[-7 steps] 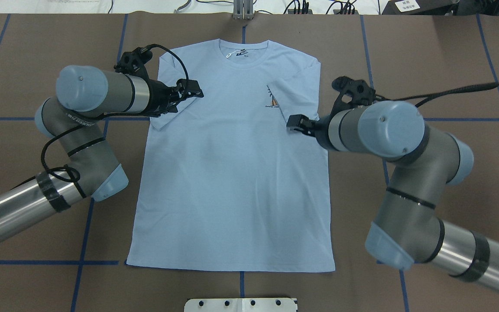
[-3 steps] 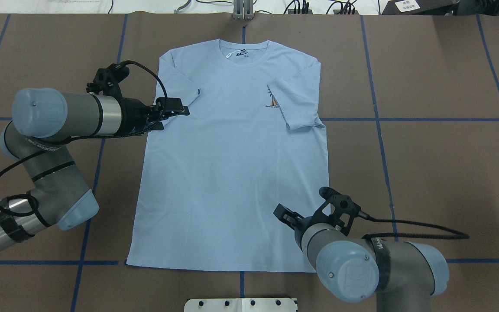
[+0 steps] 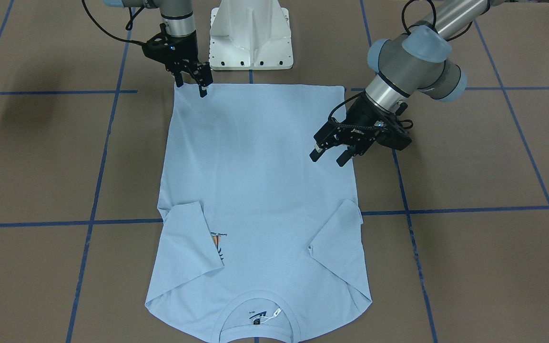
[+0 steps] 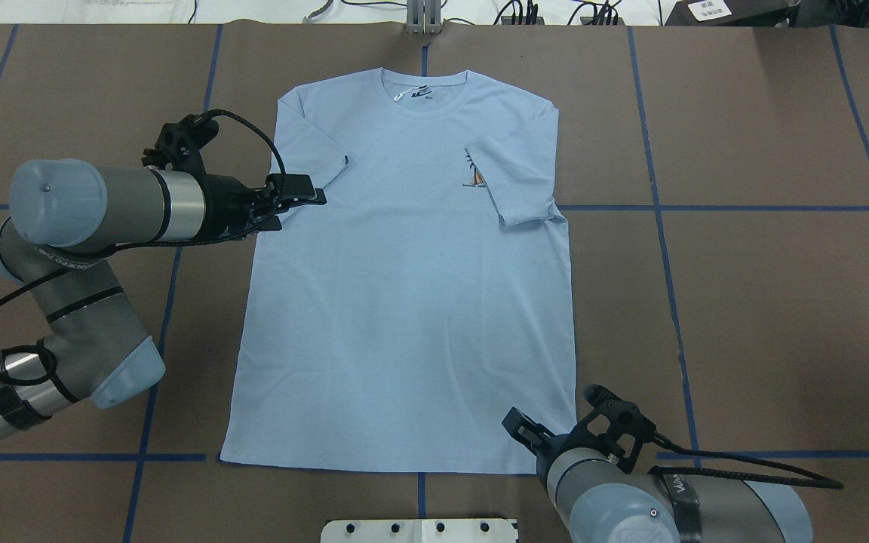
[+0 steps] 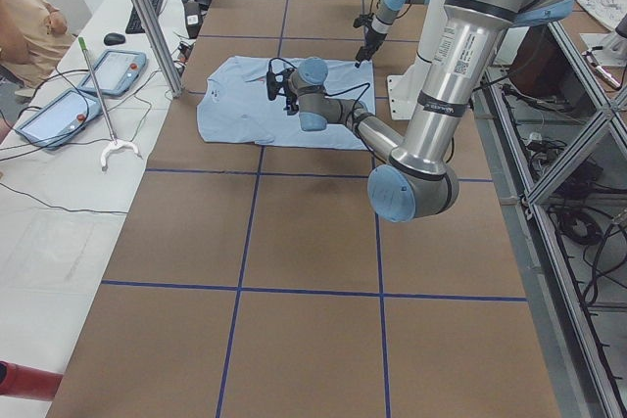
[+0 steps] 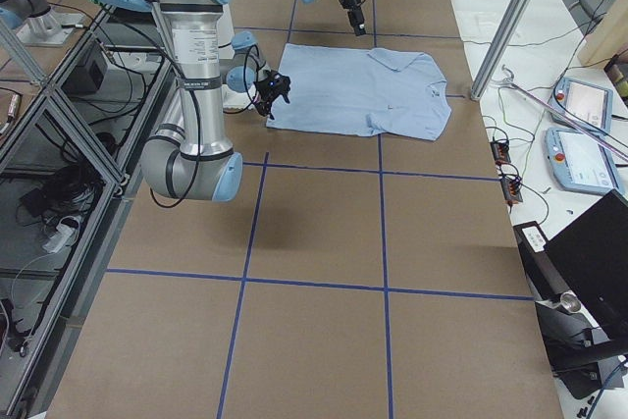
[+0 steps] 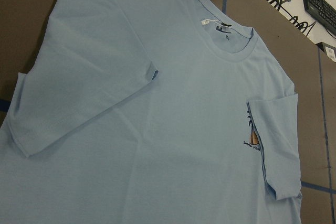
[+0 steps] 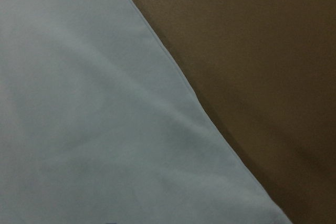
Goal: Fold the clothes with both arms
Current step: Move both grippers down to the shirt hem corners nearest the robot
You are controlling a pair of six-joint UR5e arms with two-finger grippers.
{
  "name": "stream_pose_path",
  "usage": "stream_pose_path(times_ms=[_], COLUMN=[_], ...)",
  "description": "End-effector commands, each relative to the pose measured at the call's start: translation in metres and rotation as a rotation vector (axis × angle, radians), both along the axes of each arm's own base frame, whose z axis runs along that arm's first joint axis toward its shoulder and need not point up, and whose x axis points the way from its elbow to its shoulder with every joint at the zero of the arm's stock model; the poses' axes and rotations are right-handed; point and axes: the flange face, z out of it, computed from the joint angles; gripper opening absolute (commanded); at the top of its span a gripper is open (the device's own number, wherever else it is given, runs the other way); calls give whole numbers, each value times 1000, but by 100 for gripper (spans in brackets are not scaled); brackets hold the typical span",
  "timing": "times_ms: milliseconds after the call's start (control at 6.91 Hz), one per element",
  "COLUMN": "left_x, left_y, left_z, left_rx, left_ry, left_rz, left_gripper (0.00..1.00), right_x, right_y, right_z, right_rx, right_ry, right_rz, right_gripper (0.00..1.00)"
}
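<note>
The light blue T-shirt (image 4: 404, 302) lies flat on the table, collar at the far side, both sleeves folded inward. The right sleeve (image 4: 514, 173) partly covers the chest print (image 4: 474, 175). My left gripper (image 4: 300, 210) is open and empty, high above the shirt's left edge below the folded left sleeve (image 4: 306, 151); it also shows in the front view (image 3: 326, 159). My right gripper (image 4: 529, 436) is open over the near right hem corner, its fingers spread over the hem in the front view (image 3: 190, 87). The right wrist view shows the shirt's edge (image 8: 79, 103) close up.
The brown table (image 4: 744, 302) carries blue tape lines. The white pedestal base (image 3: 250, 33) stands just in front of the hem, at the near side. A person and tablets (image 5: 59, 110) are at the far side, beyond a metal post.
My right arm has swung from the folded right sleeve back to the near right hem corner. My left gripper has drawn back off the folded left sleeve, toward the shirt's left edge.
</note>
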Motion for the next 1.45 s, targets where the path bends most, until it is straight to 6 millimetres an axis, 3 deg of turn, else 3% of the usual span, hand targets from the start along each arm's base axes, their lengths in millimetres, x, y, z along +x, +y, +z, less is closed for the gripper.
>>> stream_pose_path(times_ms=[0,434,579,868,1302], left_x=[0,1,3,3,2], left_y=[1,1,1,1,2], left_z=[-2,-1,3,2,-2], left_rx=[0,-2,-4,-3,1], left_ry=[5,2,-3,-2,4], left_rz=[-2,0,0,-2,-2], left_gripper=[99,99,99,99,99], right_x=[5,11,11,12,12], right_y=[22,24,24,22,21], right_z=[30,23,24,26,26], right_rx=[-30,-48,-47,-45,-40], right_ry=[43,26,29,36,39], right_rz=[-19,-37,-36,-35,-39], right_gripper=[87,69,50,0,0])
